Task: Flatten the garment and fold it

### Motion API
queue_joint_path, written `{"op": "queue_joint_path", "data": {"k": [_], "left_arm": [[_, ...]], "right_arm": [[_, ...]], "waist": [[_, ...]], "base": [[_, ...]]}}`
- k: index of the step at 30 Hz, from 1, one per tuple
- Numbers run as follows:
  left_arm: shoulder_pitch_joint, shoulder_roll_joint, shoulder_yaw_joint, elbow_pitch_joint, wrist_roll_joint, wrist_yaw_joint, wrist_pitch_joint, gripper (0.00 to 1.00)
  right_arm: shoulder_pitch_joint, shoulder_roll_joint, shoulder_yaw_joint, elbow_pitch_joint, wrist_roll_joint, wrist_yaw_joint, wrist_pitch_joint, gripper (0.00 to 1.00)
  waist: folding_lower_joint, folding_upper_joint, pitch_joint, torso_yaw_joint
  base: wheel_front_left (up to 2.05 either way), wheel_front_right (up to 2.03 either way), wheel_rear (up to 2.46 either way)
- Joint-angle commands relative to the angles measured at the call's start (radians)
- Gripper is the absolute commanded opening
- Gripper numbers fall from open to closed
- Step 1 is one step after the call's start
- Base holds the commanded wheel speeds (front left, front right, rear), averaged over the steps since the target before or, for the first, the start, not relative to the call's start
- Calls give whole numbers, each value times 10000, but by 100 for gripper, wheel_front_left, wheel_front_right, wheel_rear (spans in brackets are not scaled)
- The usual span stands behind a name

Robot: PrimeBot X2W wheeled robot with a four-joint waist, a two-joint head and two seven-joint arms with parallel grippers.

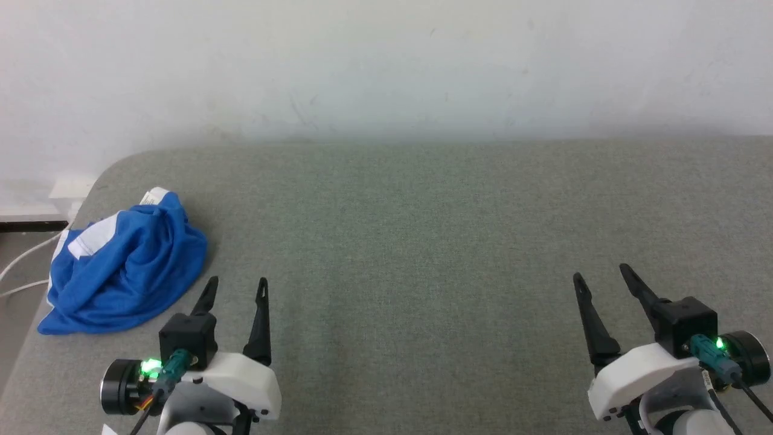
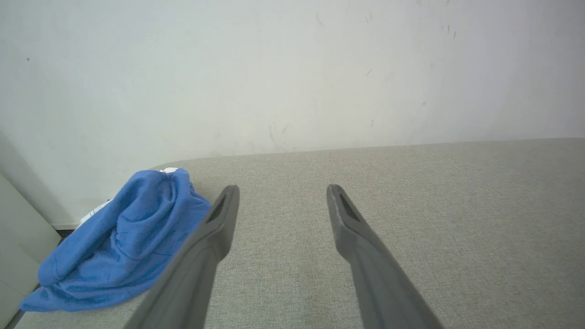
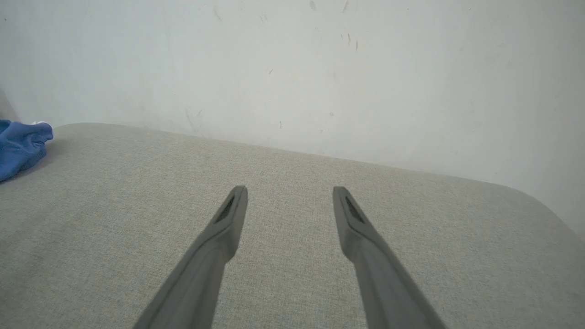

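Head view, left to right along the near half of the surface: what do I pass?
the garment, crumpled in a heap → left gripper, open → bare stretch of the grey padded surface → right gripper, open

One blue garment (image 1: 127, 269), one grey padded table (image 1: 423, 241), two pincers: left pincer (image 1: 237, 281), right pincer (image 1: 601, 272).

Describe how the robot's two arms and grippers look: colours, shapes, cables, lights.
The left gripper and right gripper each have two long, dark, tapering fingers with a slot near the tip. Each sits on a black boxy housing and a white moulded wrist shell, with a teal connector, a glowing green light and a black round drum. Black cables trail from the right wrist.
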Motion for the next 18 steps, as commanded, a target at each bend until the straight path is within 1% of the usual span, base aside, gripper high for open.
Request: {"op": "queue_joint_path", "data": {"k": [1,9,18], "left_arm": [[-20,-1,-37,38,-61,64,-91,100],[-59,14,-107,153,-151,186,-258,100],[-57,74,-123,232,-291,331,-449,100]], "right_arm": [[-34,2,-1,18,-14,-1,-56,100],[-67,5,0,61,-52,-2,-158,100],[-116,8,56,121,-30,-4,-267,100]], "waist": [[-1,0,-2,22],[-1,0,-17,256],[-1,0,-23,725]], "base": [[0,0,0],[0,0,0],[0,0,0]]}}
